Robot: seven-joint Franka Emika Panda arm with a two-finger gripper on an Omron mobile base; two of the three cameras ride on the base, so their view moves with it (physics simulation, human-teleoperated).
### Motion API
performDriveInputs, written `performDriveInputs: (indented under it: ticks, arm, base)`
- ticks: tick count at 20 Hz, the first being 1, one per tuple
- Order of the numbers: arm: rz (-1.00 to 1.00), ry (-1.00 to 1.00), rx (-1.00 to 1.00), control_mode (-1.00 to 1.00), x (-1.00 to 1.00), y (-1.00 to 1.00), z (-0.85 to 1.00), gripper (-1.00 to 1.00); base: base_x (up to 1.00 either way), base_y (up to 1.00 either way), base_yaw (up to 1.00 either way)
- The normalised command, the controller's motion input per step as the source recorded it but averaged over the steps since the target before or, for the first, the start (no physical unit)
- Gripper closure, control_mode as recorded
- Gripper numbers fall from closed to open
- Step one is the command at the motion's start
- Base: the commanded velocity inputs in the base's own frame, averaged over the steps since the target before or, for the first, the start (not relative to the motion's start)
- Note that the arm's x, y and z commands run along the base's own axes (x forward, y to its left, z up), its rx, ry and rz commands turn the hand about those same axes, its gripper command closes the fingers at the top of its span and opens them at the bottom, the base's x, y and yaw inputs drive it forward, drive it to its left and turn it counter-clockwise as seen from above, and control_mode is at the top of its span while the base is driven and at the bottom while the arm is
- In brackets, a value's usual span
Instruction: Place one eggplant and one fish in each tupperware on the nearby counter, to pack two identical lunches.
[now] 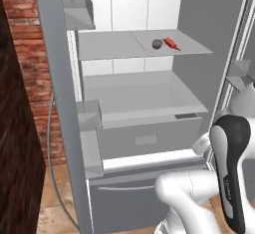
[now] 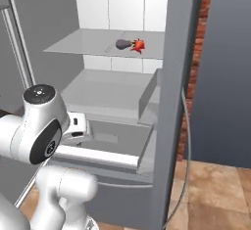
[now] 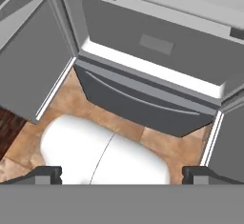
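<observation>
Two task items sit touching on the upper fridge shelf (image 1: 109, 46): a dark eggplant (image 1: 157, 43) and a red fish (image 1: 171, 43) just to its right, long axis slanting along the shelf. Gripper (image 3: 122, 174) points down at the floor by the freezer drawer (image 3: 138, 101), jaws wide apart, empty. Targets lie well above and ahead of it; reach must go up and in.
</observation>
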Motion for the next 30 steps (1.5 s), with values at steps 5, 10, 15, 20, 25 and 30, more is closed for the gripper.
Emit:
performDriveInputs:
  ticks: [5,10,15,20,25,30]
  arm:
    - [0.00,0.00,0.00,1.00,0.00,0.00,0.00,-1.00]
    - [-0.02,0.00,0.00,-1.00,0.01,0.00,0.00,-1.00]
    - [-0.15,-0.07,0.00,-1.00,-0.01,0.00,0.12,-1.00]
    - [-0.21,-0.22,0.00,-1.00,0.00,0.00,0.33,-1.00]
    - [-0.22,-0.29,0.02,-1.00,0.08,-0.02,0.40,-1.00]
    - [-0.17,-0.30,0.11,-1.00,0.13,-0.13,0.41,-1.00]
  base:
    - [0.91,0.00,-0.13]
    - [0.43,0.00,-0.10]
    - [0.00,0.00,0.00]
    - [0.00,0.00,0.00]
    - [0.00,0.00,0.00]
    - [0.00,0.00,0.00]
